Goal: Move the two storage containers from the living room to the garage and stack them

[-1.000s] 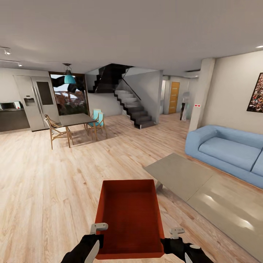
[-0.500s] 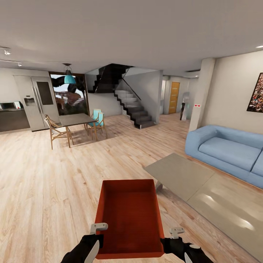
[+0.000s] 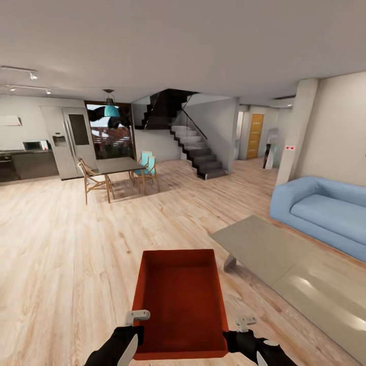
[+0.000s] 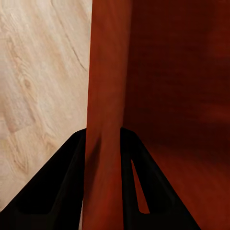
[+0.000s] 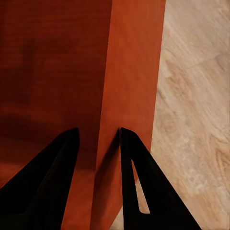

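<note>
One orange-red rectangular open-topped wooden container point(image 3: 180, 301) hangs low in front of the robot, carried between its two arms above the light wood plank floor point(image 3: 61, 254) of the living room. Its long axis runs straight away from the robot, so the near short end lies between the wrists and the far end points toward the open room ahead. The left gripper point(image 3: 133, 325) takes the left long wall close to the near corner, and the right gripper point(image 3: 239, 330) takes the right long wall at the matching spot, so neither arm is nearer than the other.

From the left wrist, the two black fingers point(image 4: 67, 187) stand one on each side of the thin red wall and press against it. From the right wrist, the black fingers point(image 5: 57, 177) pinch their wall the same way, one inside the bin and one outside. Both pairs are closed on the container's walls, which rise straight up from between them.

The bin looks empty and level. A low grey coffee tabletop point(image 3: 264, 244) lies just to the right of its far end, with a pale blue sofa point(image 3: 325, 211) beyond. Further off stand a dining table with wooden chairs point(image 3: 119, 173) and a dark staircase point(image 3: 198, 147). I would say the carry to the garage is only starting, and the load must clear that tabletop.
</note>
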Motion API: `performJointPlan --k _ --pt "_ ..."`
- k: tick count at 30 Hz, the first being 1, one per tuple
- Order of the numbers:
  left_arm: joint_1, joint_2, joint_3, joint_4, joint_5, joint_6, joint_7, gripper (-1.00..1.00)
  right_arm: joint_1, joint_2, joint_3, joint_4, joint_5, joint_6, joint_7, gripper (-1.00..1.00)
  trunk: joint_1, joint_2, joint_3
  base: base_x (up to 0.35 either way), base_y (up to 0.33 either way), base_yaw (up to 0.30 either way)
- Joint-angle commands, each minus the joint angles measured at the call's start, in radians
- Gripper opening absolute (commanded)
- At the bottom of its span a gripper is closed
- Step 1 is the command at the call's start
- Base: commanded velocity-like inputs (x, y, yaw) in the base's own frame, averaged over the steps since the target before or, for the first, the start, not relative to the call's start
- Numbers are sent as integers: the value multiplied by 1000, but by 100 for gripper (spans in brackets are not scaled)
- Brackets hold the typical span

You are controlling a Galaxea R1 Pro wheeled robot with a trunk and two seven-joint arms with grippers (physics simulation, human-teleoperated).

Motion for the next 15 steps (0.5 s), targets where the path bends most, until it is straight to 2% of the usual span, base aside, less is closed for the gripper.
performJointPlan --k 1,3,9,11,15 --pt "-1 14 -8 -4 18 -55 -20 -100 1 -2 -3 1 -2 9 25 -100 0 -1 0 0 0 288" --pt "-1 26 -8 -4 21 -55 -21 -100 1 -2 -3 1 -2 9 26 -100 0 -1 0 0 0 289" --pt "-1 30 -8 -4 23 -55 -21 -100 1 -2 -3 1 -2 9 26 -100 0 -1 0 35 0 288" --pt "-1 31 -8 -4 23 -56 -21 -100 1 -2 -3 1 -2 8 26 -100 0 -1 0 222 0 200" --pt "0 31 -8 -4 23 -55 -21 -100 1 -2 -3 1 -2 7 26 -100 0 -1 0 298 0 55"
